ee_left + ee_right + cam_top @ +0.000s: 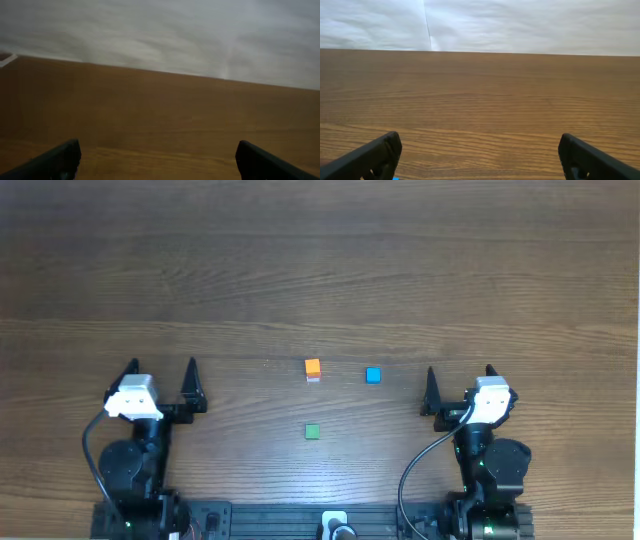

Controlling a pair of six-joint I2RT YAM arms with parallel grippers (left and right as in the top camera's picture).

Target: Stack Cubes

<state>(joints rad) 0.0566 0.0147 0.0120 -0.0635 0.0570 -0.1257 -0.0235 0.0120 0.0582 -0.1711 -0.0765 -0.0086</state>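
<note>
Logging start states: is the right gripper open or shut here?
Open. On the right gripper, the two fingers stand wide apart in the top and right wrist views.

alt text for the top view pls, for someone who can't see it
Four small cubes are on a wooden table: an orange cube stacked on a pink one and a blue cube side by side, a green cube nearer the arms. The left gripper and right gripper rest open at either side, touching none of them.
</note>
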